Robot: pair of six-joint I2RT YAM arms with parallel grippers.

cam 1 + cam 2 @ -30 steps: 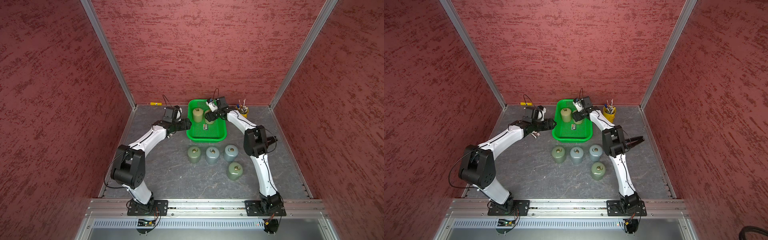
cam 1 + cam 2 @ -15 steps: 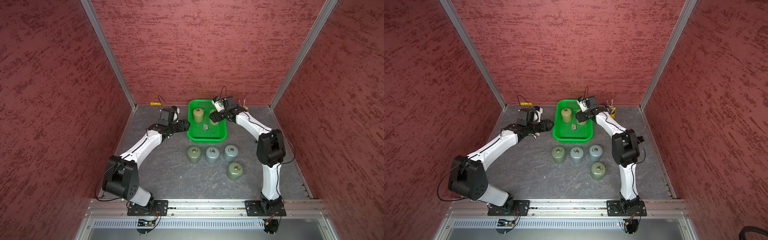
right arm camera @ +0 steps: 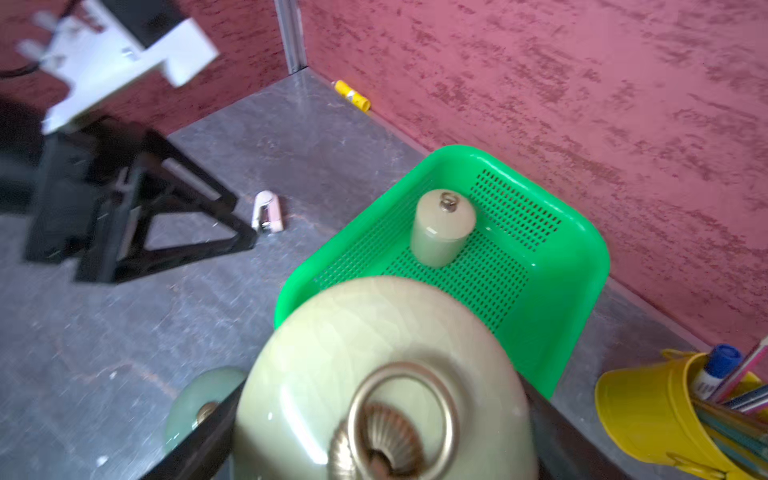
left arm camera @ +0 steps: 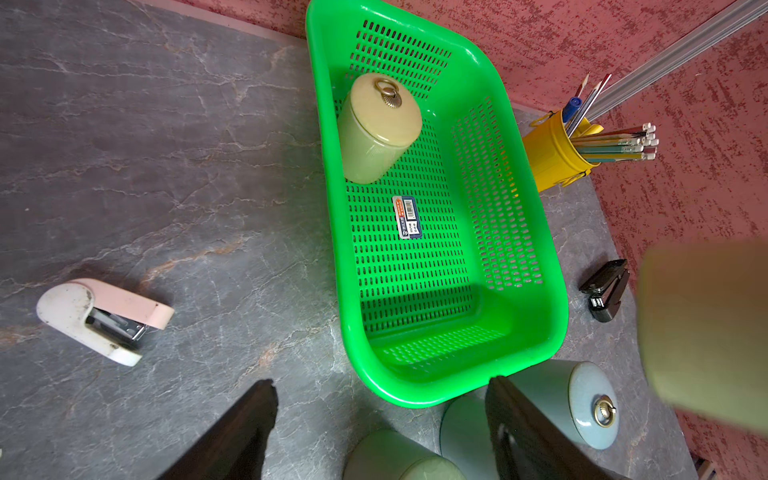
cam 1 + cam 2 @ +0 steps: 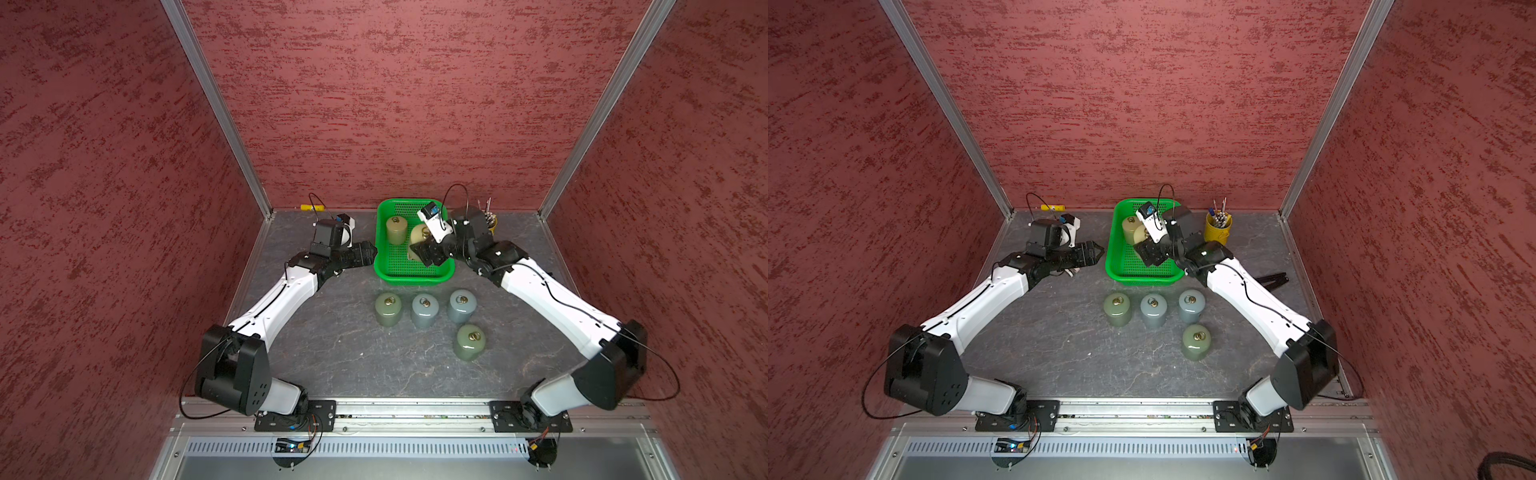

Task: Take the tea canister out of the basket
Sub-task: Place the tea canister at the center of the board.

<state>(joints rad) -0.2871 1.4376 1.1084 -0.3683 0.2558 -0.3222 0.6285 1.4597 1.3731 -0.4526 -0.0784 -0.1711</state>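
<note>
Right jaws pinch the tea canister [image 3: 374, 374] by its sides, one black finger [image 3: 195, 440] on each side of the pale green body, the lid with its brass ring facing the right wrist camera; this canister hangs in the air, off the floor of the green basket [image 5: 411, 277], and in both top views it shows over the basket's right half [image 5: 1139, 235]; in the left wrist view it is a blurred shape at the edge [image 4: 706, 332].

Left jaws are spread wide and hold nothing, their two dark fingers [image 4: 232, 436] well apart; they hover above the desk [image 5: 332, 353] just beside the basket's left wall.

A second canister [image 4: 378, 129] stands upright in the basket's far left corner; a small label [image 4: 407, 217] lies on the mesh floor.

In front of the basket four more canisters stand on the desk, three in a row [image 5: 424, 311] and one [image 5: 470, 341] nearer the robot.

A yellow bucket [image 5: 1218, 228] of pencils stands right of the basket; a pink and white stapler [image 4: 104, 320] lies to its left; a black stapler [image 4: 604, 289] lies to its right.
</note>
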